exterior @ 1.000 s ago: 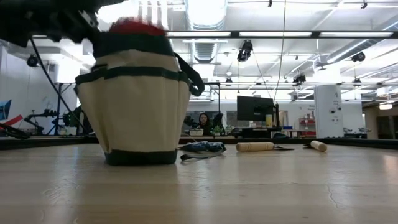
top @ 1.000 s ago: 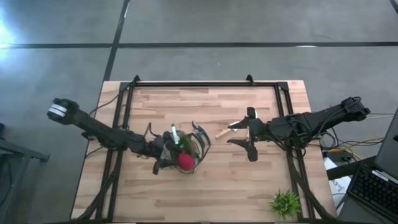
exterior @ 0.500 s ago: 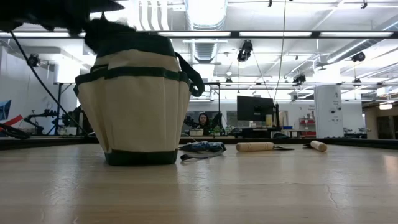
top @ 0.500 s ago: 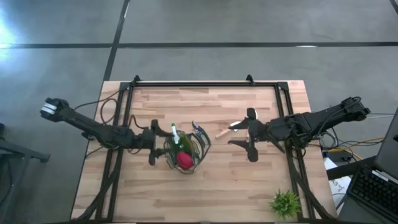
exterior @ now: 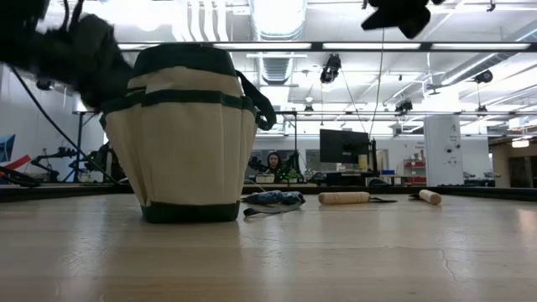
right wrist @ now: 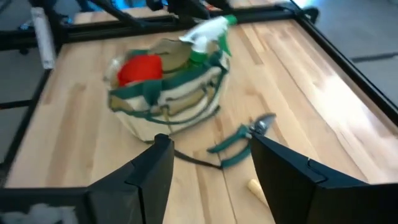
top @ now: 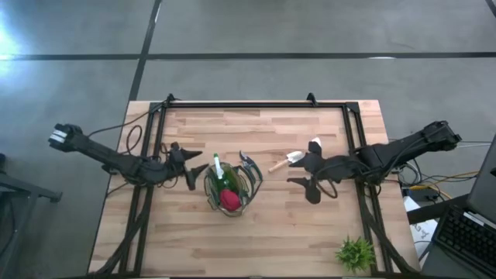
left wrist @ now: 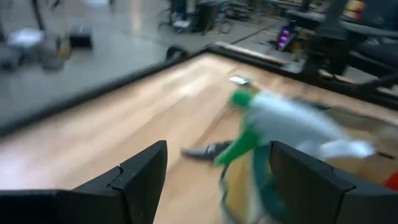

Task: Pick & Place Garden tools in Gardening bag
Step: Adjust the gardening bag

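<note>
The olive-tan gardening bag (top: 229,186) stands upright on the table's middle. A red-and-black piece (top: 229,199) and a green-and-white spray bottle are inside it, and the bottle sticks up past the rim (right wrist: 208,30). Dark shears (top: 249,164) lie flat on the table to the right of the bag, toward the far side. A wooden-handled pale trowel (top: 285,160) lies flat right of them. My left gripper (top: 188,165) is open and empty, just left of the bag. My right gripper (top: 311,170) is open and empty, above the table right of the wooden-handled trowel.
A small green leafy plant (top: 355,252) stands at the table's near right corner. A dark metal frame (top: 248,104) runs along the far and side edges. Bare wood lies along the near edge (top: 256,240). A person sits far behind the table (exterior: 273,162).
My left gripper has let go of the red-and-black piece, which has dropped from above the rim into the bag. The gripper has then drawn back toward the table's left edge, clear of the bag. My right gripper has come down a little.
</note>
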Controlling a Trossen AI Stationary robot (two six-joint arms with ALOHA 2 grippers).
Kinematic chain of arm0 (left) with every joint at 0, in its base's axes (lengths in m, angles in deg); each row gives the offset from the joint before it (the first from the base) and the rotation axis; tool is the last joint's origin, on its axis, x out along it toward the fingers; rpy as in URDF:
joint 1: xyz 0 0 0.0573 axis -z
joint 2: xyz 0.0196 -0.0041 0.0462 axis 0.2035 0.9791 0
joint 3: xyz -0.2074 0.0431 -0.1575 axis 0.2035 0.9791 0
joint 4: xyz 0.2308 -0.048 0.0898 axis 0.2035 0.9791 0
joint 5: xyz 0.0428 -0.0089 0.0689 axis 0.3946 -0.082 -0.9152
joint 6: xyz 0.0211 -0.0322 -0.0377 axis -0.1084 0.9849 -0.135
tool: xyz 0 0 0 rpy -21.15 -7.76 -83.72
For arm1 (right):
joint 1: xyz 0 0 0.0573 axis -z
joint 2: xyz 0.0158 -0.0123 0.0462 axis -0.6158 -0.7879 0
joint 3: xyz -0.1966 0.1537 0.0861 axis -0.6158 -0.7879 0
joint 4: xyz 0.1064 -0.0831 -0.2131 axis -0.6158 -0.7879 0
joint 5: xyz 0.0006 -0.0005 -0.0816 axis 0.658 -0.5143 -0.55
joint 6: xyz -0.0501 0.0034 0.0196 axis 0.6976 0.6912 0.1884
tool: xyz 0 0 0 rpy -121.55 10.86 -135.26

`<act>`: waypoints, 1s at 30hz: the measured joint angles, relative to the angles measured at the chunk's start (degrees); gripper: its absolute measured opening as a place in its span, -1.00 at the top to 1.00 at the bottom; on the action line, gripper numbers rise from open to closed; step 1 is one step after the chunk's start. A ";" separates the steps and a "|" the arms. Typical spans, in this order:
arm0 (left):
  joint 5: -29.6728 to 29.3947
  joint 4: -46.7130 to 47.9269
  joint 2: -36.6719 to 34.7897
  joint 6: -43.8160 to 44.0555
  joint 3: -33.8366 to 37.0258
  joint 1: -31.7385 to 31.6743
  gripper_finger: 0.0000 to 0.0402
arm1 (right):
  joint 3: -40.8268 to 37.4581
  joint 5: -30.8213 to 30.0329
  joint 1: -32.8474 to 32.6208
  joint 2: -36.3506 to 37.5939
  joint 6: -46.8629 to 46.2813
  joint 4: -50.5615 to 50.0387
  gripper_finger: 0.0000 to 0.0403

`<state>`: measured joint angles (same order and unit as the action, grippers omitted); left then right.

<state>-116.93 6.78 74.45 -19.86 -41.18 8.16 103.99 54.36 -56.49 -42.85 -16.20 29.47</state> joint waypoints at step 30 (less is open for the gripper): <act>11.19 -3.54 12.87 3.72 -0.56 -4.20 -0.38 | 0.64 -3.08 2.27 0.76 3.72 1.31 0.09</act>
<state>-105.74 3.24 87.32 -16.14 -41.75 3.96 104.62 51.27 -54.21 -42.08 -12.48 30.78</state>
